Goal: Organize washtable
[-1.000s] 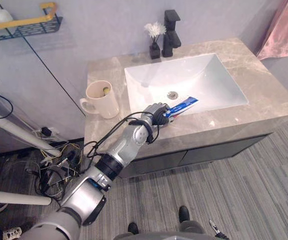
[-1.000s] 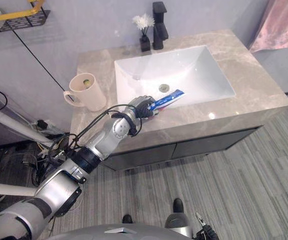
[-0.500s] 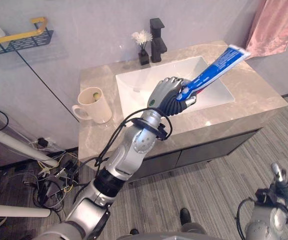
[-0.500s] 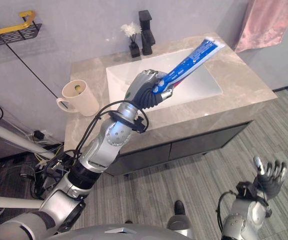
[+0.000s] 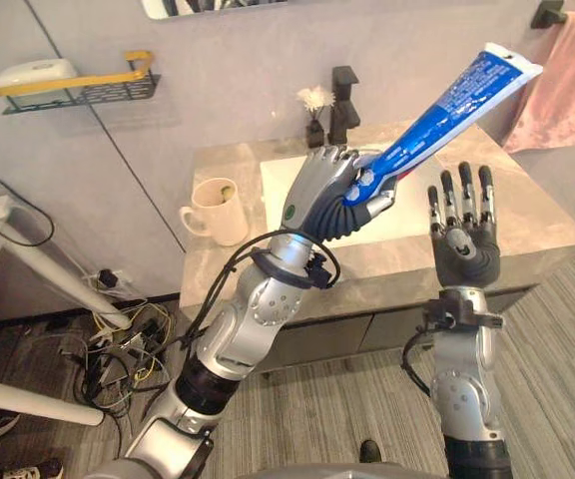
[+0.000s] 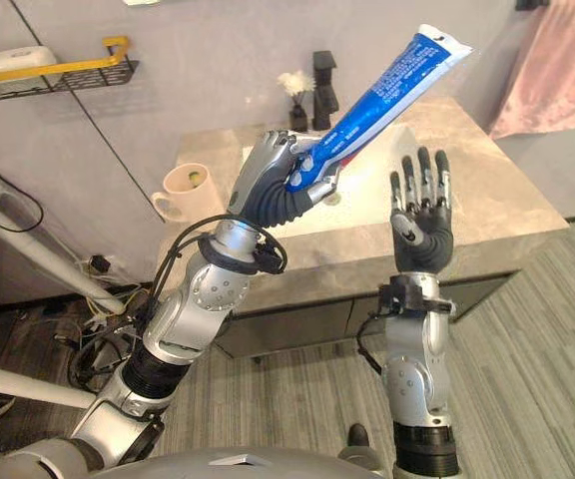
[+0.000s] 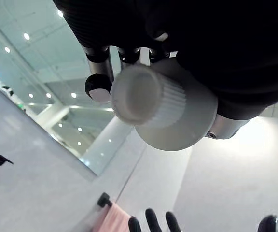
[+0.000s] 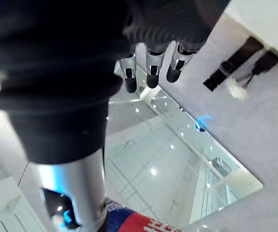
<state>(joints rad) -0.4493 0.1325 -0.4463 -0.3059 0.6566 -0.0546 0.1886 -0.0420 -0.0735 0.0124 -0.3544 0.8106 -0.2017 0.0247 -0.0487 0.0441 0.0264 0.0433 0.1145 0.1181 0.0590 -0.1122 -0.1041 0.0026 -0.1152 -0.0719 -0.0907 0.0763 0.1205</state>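
My left hand [image 5: 317,195] stays clenched round the toothpaste tube [image 5: 447,100], now lifted higher above the washtable [image 5: 535,215], flat end tilted up rightward. My right hand [image 5: 464,244] has risen just beside it, fingers straight, holding nothing.

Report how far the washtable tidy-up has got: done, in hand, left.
Done: nothing looks put away yet. In hand: the left hand is curled round the blue toothpaste tube, holding it tilted in the air over the counter; the right hand is raised open beside it, holding nothing. Left: the tube has no resting place yet, probably the cream mug on the counter, though that is a guess.
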